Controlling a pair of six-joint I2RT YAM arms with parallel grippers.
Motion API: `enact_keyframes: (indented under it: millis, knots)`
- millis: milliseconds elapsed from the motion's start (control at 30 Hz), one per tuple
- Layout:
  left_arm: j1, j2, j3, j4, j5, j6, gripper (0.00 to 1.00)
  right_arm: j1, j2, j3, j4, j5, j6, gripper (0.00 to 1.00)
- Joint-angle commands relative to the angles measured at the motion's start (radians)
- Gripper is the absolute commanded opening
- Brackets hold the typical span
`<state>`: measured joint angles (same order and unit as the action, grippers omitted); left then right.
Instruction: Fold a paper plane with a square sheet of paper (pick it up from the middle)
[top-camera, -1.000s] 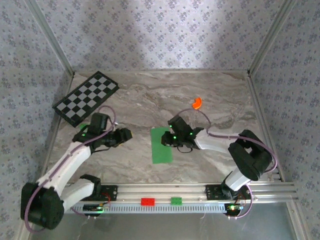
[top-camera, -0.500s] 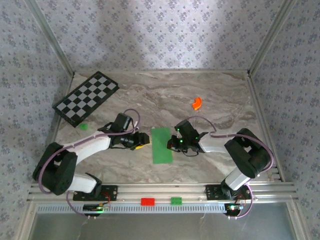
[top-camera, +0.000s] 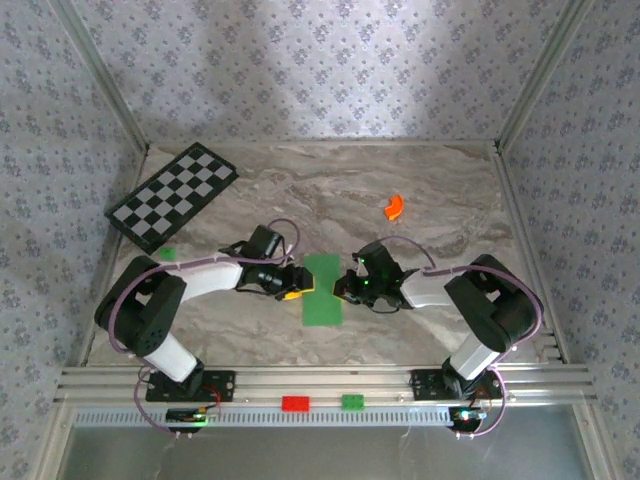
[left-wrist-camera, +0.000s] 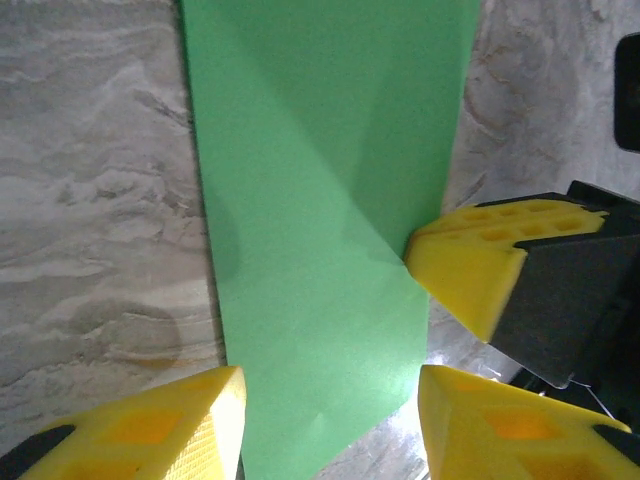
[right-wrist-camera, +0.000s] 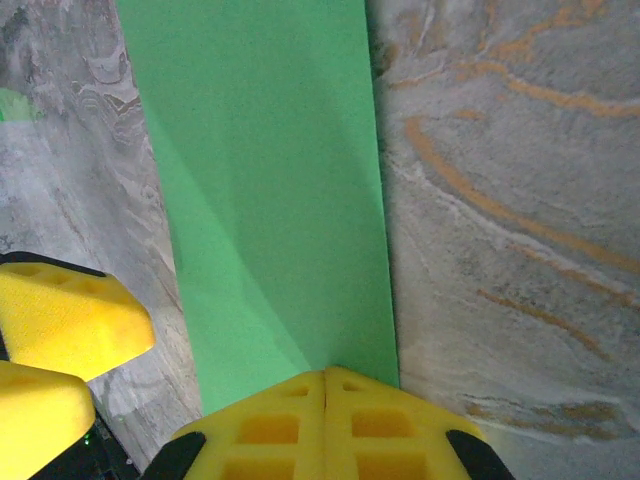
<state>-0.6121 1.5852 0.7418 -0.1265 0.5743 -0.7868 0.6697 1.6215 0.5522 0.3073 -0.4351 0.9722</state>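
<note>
The square sheet of paper (top-camera: 322, 290) lies flat on the marble table, folded into a long bright green strip with a diagonal crease (left-wrist-camera: 320, 200) (right-wrist-camera: 270, 180). My left gripper (top-camera: 297, 283) (left-wrist-camera: 330, 430) is open at the strip's left side, and its yellow fingers straddle the paper's left edge about midway along. My right gripper (top-camera: 345, 286) (right-wrist-camera: 325, 400) is shut, its joined tips resting on the strip's right edge. Its yellow fingertip (left-wrist-camera: 470, 265) touches the paper where the crease ends. The paper plane is out of view.
A black-and-white checkered board (top-camera: 172, 195) lies at the back left, with a tiny green block (top-camera: 166, 254) in front of it. A small orange curved piece (top-camera: 394, 206) sits at the back right. A red block (top-camera: 295, 403) and a green block (top-camera: 352, 401) rest on the front rail.
My left arm has swung right from beside the checkered board to the paper's left edge. My right gripper has slid back to the strip's right edge and closed fully.
</note>
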Motion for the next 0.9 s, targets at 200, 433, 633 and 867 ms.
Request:
enact_keyframes:
  millis: [200, 433, 633, 867]
  knots:
    - [-0.02, 0.057, 0.037, -0.033, 0.007, 0.039, 0.49, -0.002, 0.043, -0.043, -0.11, 0.047, 0.011, 0.03]
    - [-0.031, 0.096, 0.045, 0.002, 0.036, 0.038, 0.4, -0.002, 0.049, -0.044, -0.109, 0.049, 0.013, 0.03]
    - [-0.033, 0.093, 0.044, 0.039, 0.059, 0.028, 0.36, -0.002, 0.049, -0.052, -0.111, 0.053, 0.013, 0.03]
    - [-0.033, 0.075, 0.03, 0.066, 0.059, 0.017, 0.35, -0.002, 0.043, -0.061, -0.109, 0.055, 0.013, 0.04]
